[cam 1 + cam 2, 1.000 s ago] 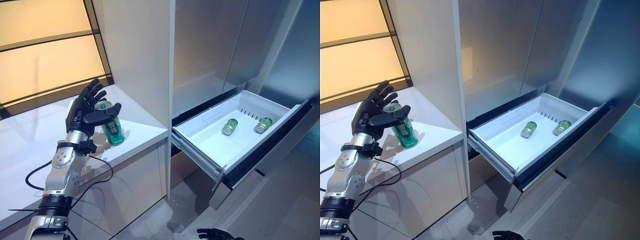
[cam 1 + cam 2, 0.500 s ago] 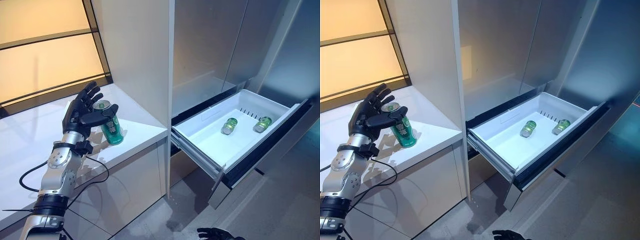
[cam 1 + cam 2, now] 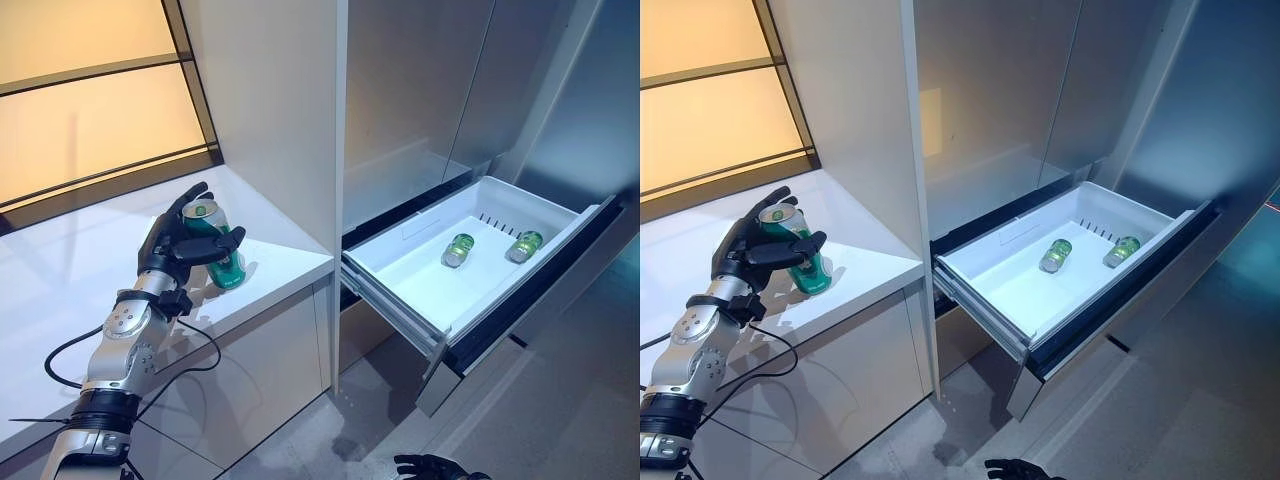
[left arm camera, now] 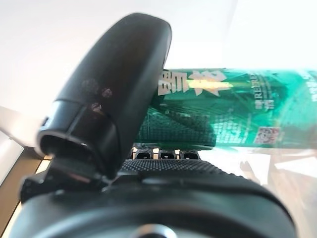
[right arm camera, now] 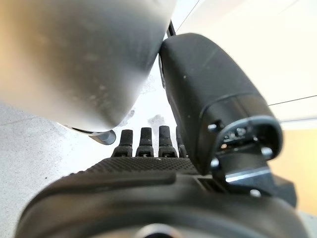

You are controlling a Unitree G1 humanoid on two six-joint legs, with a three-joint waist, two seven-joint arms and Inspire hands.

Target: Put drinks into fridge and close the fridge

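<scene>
A green can (image 3: 228,270) stands on the white counter (image 3: 280,250) near its front right corner. My left hand (image 3: 168,246) is open around it, fingers behind the can and thumb across its front. The left wrist view shows the thumb (image 4: 119,89) lying over the can (image 4: 237,109). The fridge's white drawer (image 3: 392,300) stands pulled out to the right, with green cans (image 3: 459,251) lying on their sides at its far end. My right hand (image 3: 430,467) hangs low and relaxed, empty, over the grey floor.
A tall white panel (image 3: 280,100) rises between the counter and the fridge's steel doors (image 3: 420,100). An amber window (image 3: 90,110) backs the counter. The drawer's dark front (image 3: 530,310) juts out over the floor.
My left hand's fingers and thumb have moved lower round the green can, still open. The can has stayed upright on the counter. The drawer and its cans have not moved.
</scene>
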